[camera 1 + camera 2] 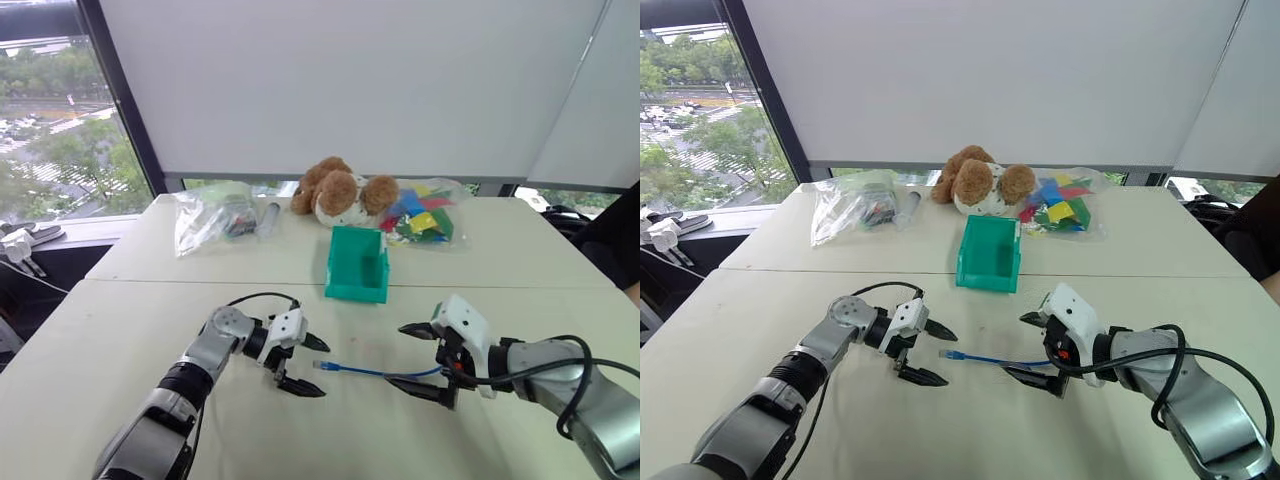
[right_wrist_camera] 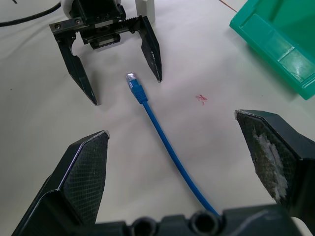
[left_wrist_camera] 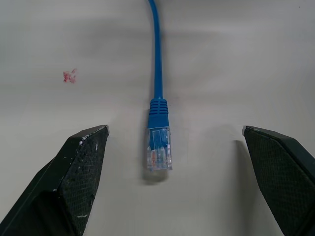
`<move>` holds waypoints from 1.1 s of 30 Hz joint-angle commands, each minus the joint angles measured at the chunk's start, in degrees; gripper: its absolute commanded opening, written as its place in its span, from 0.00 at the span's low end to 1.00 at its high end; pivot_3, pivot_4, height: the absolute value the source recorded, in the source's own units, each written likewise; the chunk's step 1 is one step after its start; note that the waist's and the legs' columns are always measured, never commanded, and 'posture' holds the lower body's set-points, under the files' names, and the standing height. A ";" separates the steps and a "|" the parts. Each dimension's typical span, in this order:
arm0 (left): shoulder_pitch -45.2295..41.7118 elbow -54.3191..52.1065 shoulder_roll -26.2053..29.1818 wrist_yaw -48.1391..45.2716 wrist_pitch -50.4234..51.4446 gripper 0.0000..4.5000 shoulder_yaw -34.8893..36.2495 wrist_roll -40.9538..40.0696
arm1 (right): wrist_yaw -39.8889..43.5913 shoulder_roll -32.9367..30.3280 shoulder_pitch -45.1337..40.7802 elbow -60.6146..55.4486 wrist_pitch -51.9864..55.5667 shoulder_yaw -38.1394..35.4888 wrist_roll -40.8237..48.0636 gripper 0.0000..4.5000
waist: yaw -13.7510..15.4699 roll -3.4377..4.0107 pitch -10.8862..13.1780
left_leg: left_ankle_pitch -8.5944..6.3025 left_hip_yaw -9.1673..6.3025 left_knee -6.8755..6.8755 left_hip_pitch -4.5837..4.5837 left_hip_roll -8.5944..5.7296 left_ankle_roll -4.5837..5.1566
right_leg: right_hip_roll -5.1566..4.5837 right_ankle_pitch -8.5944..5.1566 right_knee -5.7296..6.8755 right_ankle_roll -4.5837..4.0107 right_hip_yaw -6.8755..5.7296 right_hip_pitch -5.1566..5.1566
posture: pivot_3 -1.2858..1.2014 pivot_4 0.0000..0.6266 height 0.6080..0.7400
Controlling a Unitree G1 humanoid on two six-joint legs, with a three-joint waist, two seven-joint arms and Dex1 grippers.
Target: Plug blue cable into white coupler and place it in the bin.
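Pale desk [image 1: 120,340] under a window blind carries everything. At left, the left end effector [image 1: 300,364] has its black fingers spread wide, facing the clear plug of the thin bright blue cable [image 1: 375,371], which lies flat on the desk just beyond the fingertips, untouched. The cable runs right to the right end effector [image 1: 422,361], likewise spread and holding nothing. Behind them sits the small teal-green rectangular plastic bin [image 1: 357,264], well apart from the cable.
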 commanded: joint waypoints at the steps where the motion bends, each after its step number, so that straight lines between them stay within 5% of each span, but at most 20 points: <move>1: -0.67 1.75 -0.40 1.05 -0.81 0.94 0.59 1.42 | -1.35 -0.60 -0.29 -2.24 -0.66 -0.95 0.74 1.00 | 0.03 -0.01 -0.01 | 0.00 0.00 0.00 0.00 0.00 0.00 | 0.00 0.00 0.00 0.00 0.00 0.00 | 0.52 0.24 1.00; 3: -0.46 2.36 -0.42 1.48 -1.22 0.82 0.47 1.96 | -1.68 -0.98 -0.50 -2.02 -0.93 -0.52 0.73 1.00 | 0.00 -0.03 -0.02 | 0.00 -0.01 0.01 0.01 0.00 0.00 | 0.00 0.00 0.00 0.00 0.00 0.02 | 0.52 0.24 1.00; 10: 1.36 2.04 -0.98 2.28 -3.40 0.04 -0.33 3.27 | -2.27 -2.18 -0.52 -2.08 -0.91 -1.24 1.46 1.00 | -0.07 -0.03 -0.02 | 0.00 -0.03 0.00 0.02 0.01 0.01 | 0.03 0.00 0.00 0.00 -0.01 0.02 | 0.52 0.24 1.00; 11: 1.93 1.53 -1.01 2.10 -3.75 0.01 -0.51 3.32 | -2.51 -2.21 -0.35 -2.32 -0.52 -1.94 1.81 1.00 | -0.06 -0.03 -0.03 | 0.00 -0.03 0.00 0.02 0.01 0.01 | 0.02 0.00 0.00 0.00 -0.01 0.02 | 0.52 0.24 1.00; 16: 3.20 -1.23 -0.59 3.45 -4.87 0.01 1.07 2.48 | -6.01 1.45 2.15 -6.22 5.17 -10.40 8.84 1.00 | 0.05 -0.04 -0.03 | 0.00 -0.06 0.00 0.01 0.01 0.01 | 0.01 0.00 -0.01 0.00 -0.01 0.03 | 0.52 0.24 1.00; 22: 0.15 -6.00 -2.63 12.45 -2.27 0.01 9.92 -3.47 | -15.51 13.71 5.34 -9.51 16.63 -20.37 26.56 1.00 | 0.02 -0.08 -0.03 | 0.00 -0.14 0.00 0.00 0.03 0.01 | 0.01 0.00 0.01 0.00 -0.01 0.06 | 0.52 0.24 1.00; 26: 1.91 -11.10 -3.50 13.33 -1.52 0.01 10.38 -4.56 | -23.08 20.29 6.90 -8.43 20.18 -18.29 32.47 1.00 | -0.03 -0.06 -0.05 | 0.00 -0.13 -0.01 0.01 0.02 0.01 | 0.00 0.00 0.02 0.01 -0.01 0.06 | 0.52 0.24 1.00; 33: 2.81 -15.13 -4.56 16.13 -0.38 0.01 10.50 -4.86 | -39.38 34.71 0.34 1.18 19.69 -12.66 29.90 1.00 | -0.52 -0.04 -0.06 | 0.00 -0.13 -0.01 0.04 0.02 0.01 | 0.06 0.00 0.14 0.00 0.00 0.00 | 0.52 0.24 1.00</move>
